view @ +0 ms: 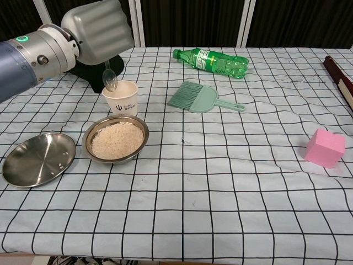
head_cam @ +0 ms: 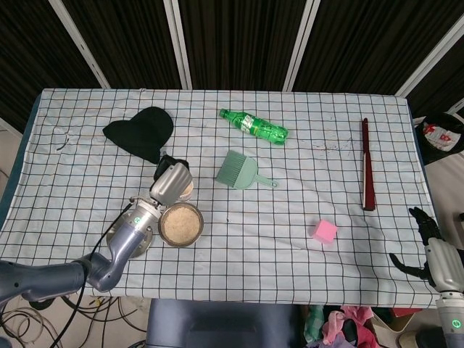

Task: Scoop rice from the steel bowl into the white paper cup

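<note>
The steel bowl (view: pixel 116 139) (head_cam: pixel 181 225) holds rice and stands near the table's front left. Just behind it is the white paper cup (view: pixel 121 97), partly hidden under my hand in the head view. My left hand (view: pixel 98 32) (head_cam: pixel 171 183) hovers over the cup's left side and holds a steel spoon (view: pixel 109 80), whose bowl hangs tilted over the cup's left rim. My right hand (head_cam: pixel 429 243) rests beyond the table's right front corner, fingers apart, holding nothing.
An empty steel plate (view: pixel 37 159) lies left of the bowl. A black cap (head_cam: pixel 141 133) sits behind the cup. A green brush (view: pixel 201 97), a green bottle (view: pixel 210 61), a pink cube (view: pixel 325 147) and a dark red stick (head_cam: pixel 366 165) lie further right.
</note>
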Robot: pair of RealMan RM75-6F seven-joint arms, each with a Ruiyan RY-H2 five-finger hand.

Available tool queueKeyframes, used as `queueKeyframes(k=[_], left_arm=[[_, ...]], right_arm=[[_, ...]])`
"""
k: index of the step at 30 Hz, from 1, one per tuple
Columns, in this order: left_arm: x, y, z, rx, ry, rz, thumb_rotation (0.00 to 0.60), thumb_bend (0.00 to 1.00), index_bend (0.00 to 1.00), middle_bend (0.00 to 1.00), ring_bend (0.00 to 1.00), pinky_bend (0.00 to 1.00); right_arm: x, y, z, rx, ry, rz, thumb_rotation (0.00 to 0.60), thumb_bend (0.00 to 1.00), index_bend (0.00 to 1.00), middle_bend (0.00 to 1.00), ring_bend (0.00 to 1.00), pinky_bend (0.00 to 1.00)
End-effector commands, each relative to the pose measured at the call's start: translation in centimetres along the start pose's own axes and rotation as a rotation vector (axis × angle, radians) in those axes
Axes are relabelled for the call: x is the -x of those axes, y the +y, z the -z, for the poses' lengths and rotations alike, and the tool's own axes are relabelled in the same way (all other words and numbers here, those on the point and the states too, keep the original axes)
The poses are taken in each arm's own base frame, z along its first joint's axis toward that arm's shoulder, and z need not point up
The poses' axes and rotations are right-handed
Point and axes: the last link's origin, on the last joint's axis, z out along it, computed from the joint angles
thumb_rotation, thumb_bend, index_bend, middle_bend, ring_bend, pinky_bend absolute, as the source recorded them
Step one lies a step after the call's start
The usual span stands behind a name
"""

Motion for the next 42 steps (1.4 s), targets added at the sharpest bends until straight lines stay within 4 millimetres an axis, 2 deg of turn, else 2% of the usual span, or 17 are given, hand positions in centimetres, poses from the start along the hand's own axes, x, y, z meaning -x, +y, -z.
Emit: queueKeyframes(k=[1,7,12,16,22,30,35,42], left_arm=[[0.0,-0.2,0.1,-0.019,-0.024,0.050,0.600,0.52,0.79,1.00,1.00,1.00],[-0.1,-0.4,1.6,-0.096,-0.182,0.363,0.600,0.52,0.79,1.00,1.00,1.00],[0.2,-1.7,3.5,-0.120,-0.224,0.443,0.600,0.52,0.79,1.00,1.00,1.00],[1.3,-2.6,5.6,-0.140,-0.286,0.527,0.600,0.52,0.79,1.00,1.00,1.00],[3.4,-3.0,9.1,-0.144,-0.358,0.602,0.600,0.52,0.78,1.00,1.00,1.00],[5.8,-1.5,12.9,-0.112,-0.465,0.653,0.600,0.52,0.78,1.00,1.00,1.00],[6.5,0.3,14.3,-0.084,-0.510,0.677,0.600,0.52,0.77,1.00,1.00,1.00],[7.0,2.6,15.3,-0.075,-0.551,0.711,0.600,0.49,0.76,1.00,1.00,1.00]], right_arm=[[0.0,0.0,0.0,0.000,0.000,0.000,0.600,0.22,0.00,0.00,0.00,0.21],[-0.1,0.0,0.0,0.001,0.001,-0.001,0.600,0.22,0.00,0.00,0.00,0.21],[0.0,0.0,0.0,0.000,0.000,0.000,0.600,0.22,0.00,0.00,0.00,0.21],[0.0,0.0,0.0,-0.001,-0.001,0.001,0.600,0.22,0.00,0.00,0.00,0.21],[0.0,0.0,0.1,-0.002,0.000,0.003,0.600,0.22,0.00,0.00,0.00,0.21],[0.0,-0.1,0.1,-0.006,0.001,0.003,0.600,0.22,0.00,0.00,0.00,0.21],[0.0,-0.1,0.1,-0.005,0.004,0.005,0.600,0.21,0.00,0.00,0.00,0.21],[0.0,-0.1,0.1,-0.004,0.006,0.002,0.600,0.22,0.00,0.00,0.00,0.21]])
